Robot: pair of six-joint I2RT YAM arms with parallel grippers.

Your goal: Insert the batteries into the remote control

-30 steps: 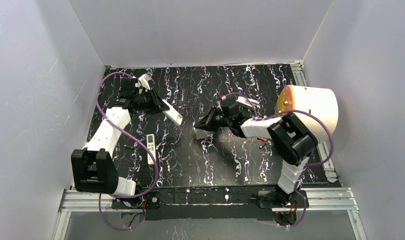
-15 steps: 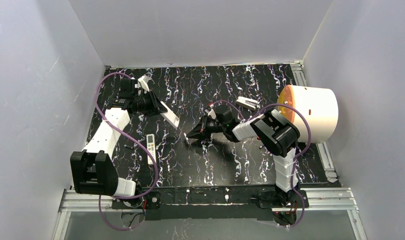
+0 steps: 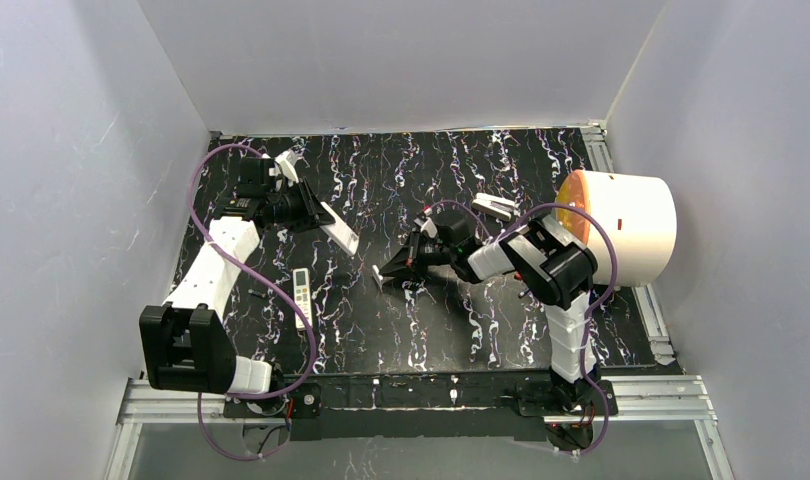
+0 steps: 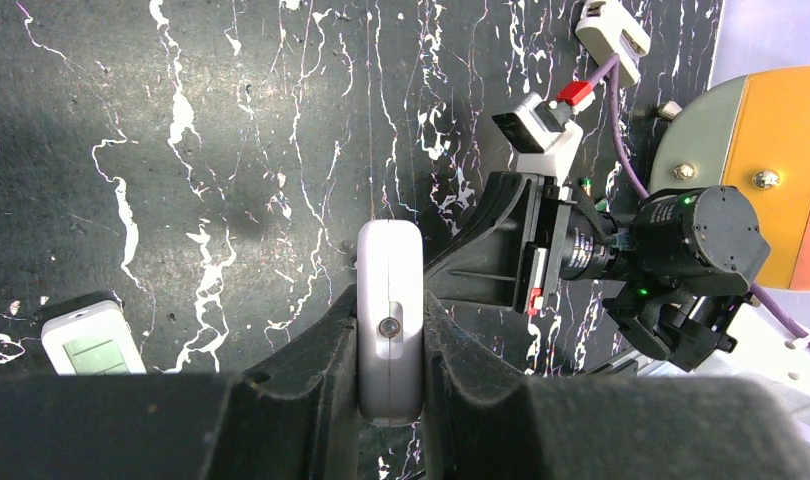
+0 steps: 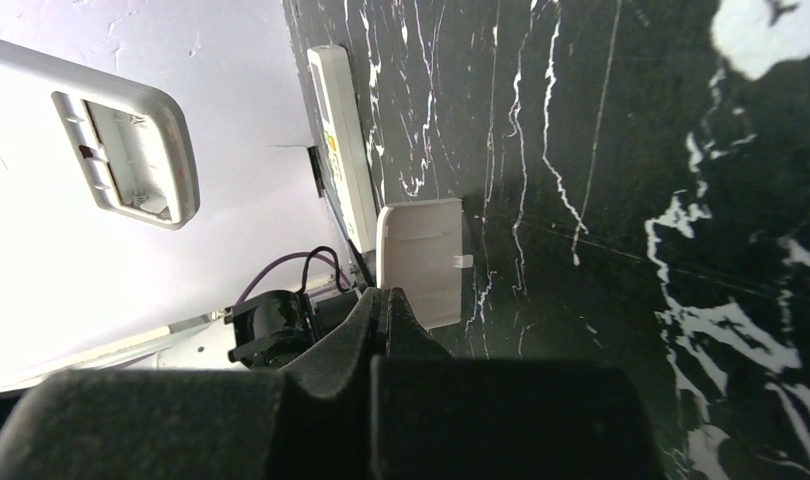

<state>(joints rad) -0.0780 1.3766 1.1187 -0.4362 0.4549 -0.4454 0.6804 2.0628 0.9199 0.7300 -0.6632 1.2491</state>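
Note:
My left gripper is shut on a white remote control, held above the table at the back left. In the right wrist view the remote's open, empty battery bay faces me. My right gripper is shut on the edge of a flat white battery cover, low over the middle of the table, just right of the remote's tip. A tiny slim thing by the right arm may be one of the batteries; it is too small to tell.
A second, smaller remote with a screen lies on the black marbled table near the left arm. A big white roll with an orange end sits at the right edge. A small white part lies behind the right arm. White walls enclose three sides.
My right gripper has carried the battery cover slightly nearer and lower. The left arm and remote have stayed put.

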